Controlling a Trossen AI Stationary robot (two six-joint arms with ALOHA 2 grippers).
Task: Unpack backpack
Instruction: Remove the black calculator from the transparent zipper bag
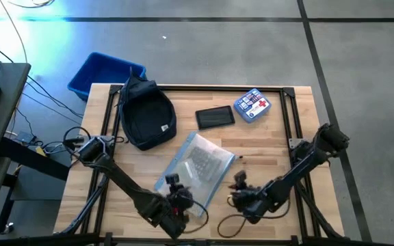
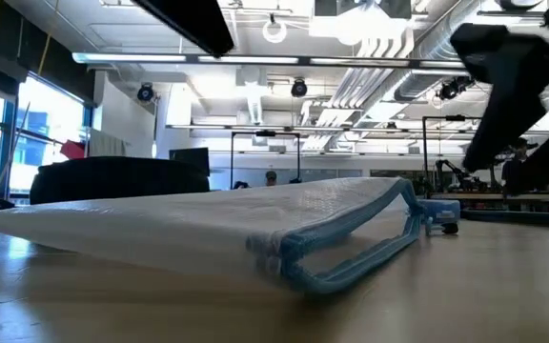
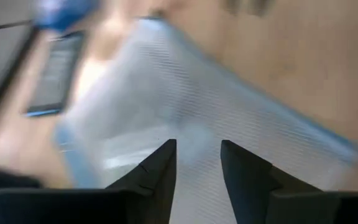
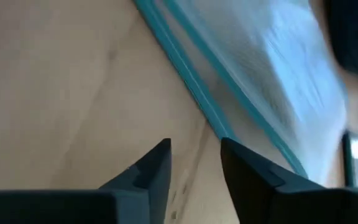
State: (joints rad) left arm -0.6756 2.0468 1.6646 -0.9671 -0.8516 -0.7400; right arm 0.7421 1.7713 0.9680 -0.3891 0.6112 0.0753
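Looking straight down, we see a wooden table framed by black rails. The backpack lies at the far left, its top strap reaching the far rail, zipped side up with a small white logo. A blue bin sits on the floor just beyond that corner. Right of the backpack lie a flat black case and, near the far rail, a blue kit with a red cross. A clear mesh pouch with blue trim lies tilted across the middle, its near corner close to the front edge. Our left gripper hangs over that near corner, fingers narrowly parted with nothing between them. Our right gripper is just beside the pouch's right edge, over bare wood, also slightly parted and holding nothing. The right half of the table, behind that arm, holds the kit and the black case.
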